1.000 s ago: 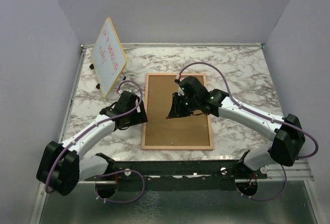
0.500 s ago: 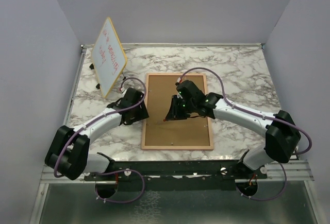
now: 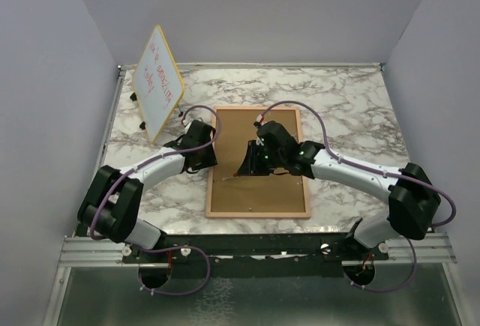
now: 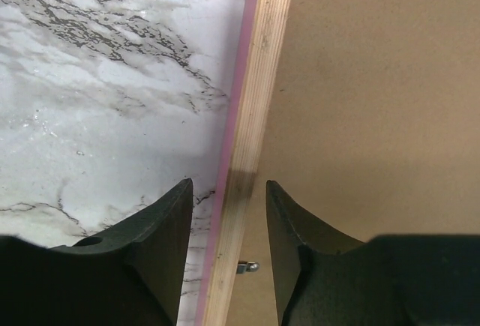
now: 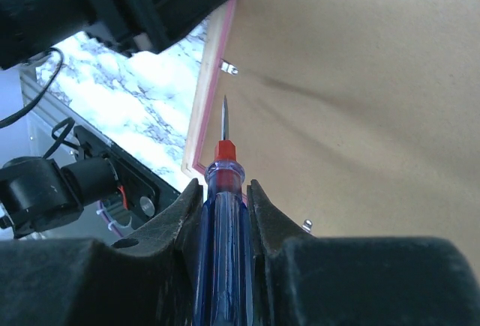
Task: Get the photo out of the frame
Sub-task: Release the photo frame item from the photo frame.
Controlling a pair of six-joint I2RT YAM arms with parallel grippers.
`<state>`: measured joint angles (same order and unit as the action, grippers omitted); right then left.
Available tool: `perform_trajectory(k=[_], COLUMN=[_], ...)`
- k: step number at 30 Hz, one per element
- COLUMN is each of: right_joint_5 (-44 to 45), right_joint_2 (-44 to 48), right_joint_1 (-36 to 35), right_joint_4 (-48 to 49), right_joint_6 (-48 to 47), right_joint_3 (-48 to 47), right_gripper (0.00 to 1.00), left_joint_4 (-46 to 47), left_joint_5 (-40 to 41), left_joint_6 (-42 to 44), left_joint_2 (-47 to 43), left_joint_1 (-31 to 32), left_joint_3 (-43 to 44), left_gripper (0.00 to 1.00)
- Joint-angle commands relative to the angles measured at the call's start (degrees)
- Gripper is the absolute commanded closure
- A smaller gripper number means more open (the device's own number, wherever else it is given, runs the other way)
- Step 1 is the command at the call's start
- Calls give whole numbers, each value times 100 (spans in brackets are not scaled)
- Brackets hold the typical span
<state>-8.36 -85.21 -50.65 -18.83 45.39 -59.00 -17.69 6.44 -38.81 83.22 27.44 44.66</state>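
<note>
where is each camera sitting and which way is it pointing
Top view: fixed above and behind the robot, looking down at the table, the frame back up and the whiteboard; both arms show.
Left wrist: on the left arm, looking down past the left gripper, astride the frame's left edge.
Right wrist: on the right arm, looking along the screwdriver held in the right gripper toward a clip on the frame's back.
Shared: both wrist views show the frame's brown back and pink edge.
</note>
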Motion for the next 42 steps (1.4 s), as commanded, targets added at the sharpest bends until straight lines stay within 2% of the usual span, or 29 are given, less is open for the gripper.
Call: perform_trajectory(k=[1, 6, 11, 13, 15, 18, 24, 26, 29, 40, 42], right_joint_5=[270, 648, 788, 800, 815, 817, 1520, 1729, 1558, 1935, 1997], right_joint_2=[107, 205, 396, 446, 448, 367, 124, 138, 71, -519, -467], right_joint_1=[-196, -262, -403, -492, -580, -625, -914, -1143, -1292, -1302, -1298], right_joint_4=[642, 327, 531, 614, 700, 731, 904, 1305, 1828, 1463, 1643], right_joint_6=[-581, -1538, -2322, -2605, -2801, -2888, -2969, -3073, -3166, -2693, -2556], right_joint_3=[63, -41, 124, 151, 161, 111, 93, 233, 475, 96, 209], right_gripper=[100, 100, 100, 99, 99, 100, 100, 99, 99, 99, 99], left_joint_4=[33, 32, 108, 71, 58, 58, 48, 47, 79, 140, 137], left_joint_5=[110, 71, -30, -46, -31, -26, -93, -106, -191, -312, -343], left_joint_6=[271, 392, 546, 630, 661, 672, 711, 724, 757, 776, 787], left_joint_2=[165, 259, 318, 363, 363, 346, 322, 318, 332, 332, 343], left_joint_1=[-20, -20, -22, -21, -20, -20, -24, -20, -24, -20, -20], left_joint_3=[103, 95, 54, 86, 95, 91, 77, 73, 67, 7, 7], left_gripper=[56, 62, 66, 73, 75, 75, 80, 80, 83, 89, 90])
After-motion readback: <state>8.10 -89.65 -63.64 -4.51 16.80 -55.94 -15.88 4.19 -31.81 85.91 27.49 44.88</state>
